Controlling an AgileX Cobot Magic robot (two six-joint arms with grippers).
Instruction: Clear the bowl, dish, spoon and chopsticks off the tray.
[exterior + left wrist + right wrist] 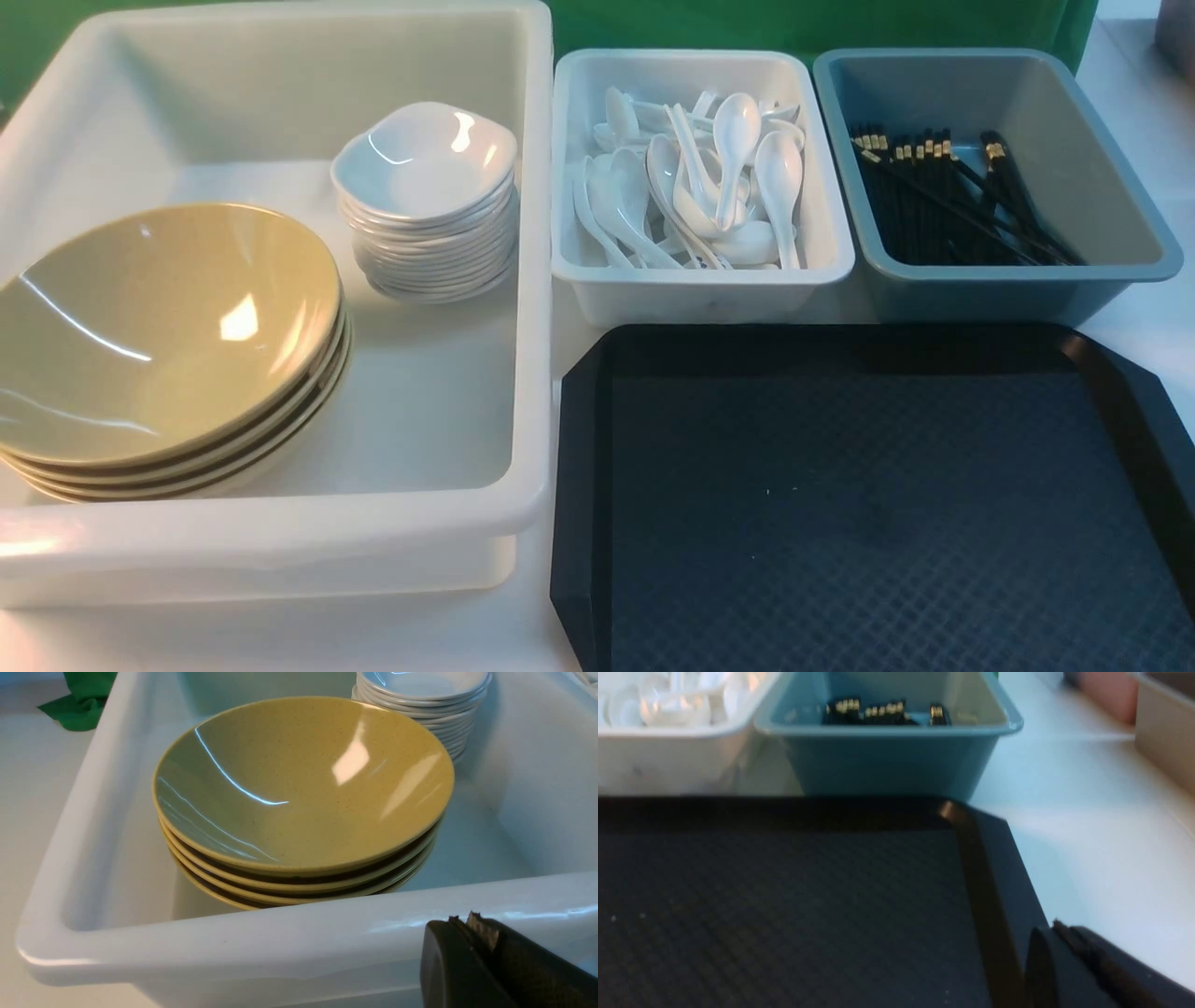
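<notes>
Tray (pixel 868 504) sits nearest, nothing on the part of it in view; its near edge is cut off in the front view, so I can't rule out something down there. Left gripper (pixel 467 921) has its jaws pressed together with nothing between them, parked just outside the near wall of the white tub (pixel 280 537); right gripper (pixel 1057 927) likewise closed and empty, low over the tray's right rim. Task items look already sorted: bowl (pixel 159 327) on top of the olive stack in the tub, dish (pixel 425 154) on top of the white stack behind it, spoons (pixel 709 187) heaped in the white bin (pixel 700 285), chopsticks (pixel 952 196) in the grey-blue bin (pixel 999 285); which single spoon or pair came off the tray, can't tell. So I'd judge it done or near done. Risks from here: left arm retracting low could clip the tub rim and shift it, and the top bowl sits slightly tilted on its stack, so a jolt might slide it. The right gripper dragging on the raised rim could shove the tray into the bins behind, which look about touching its far edge. The dish stack is tall and a bit uneven, so a tub bump could topple it.
</notes>
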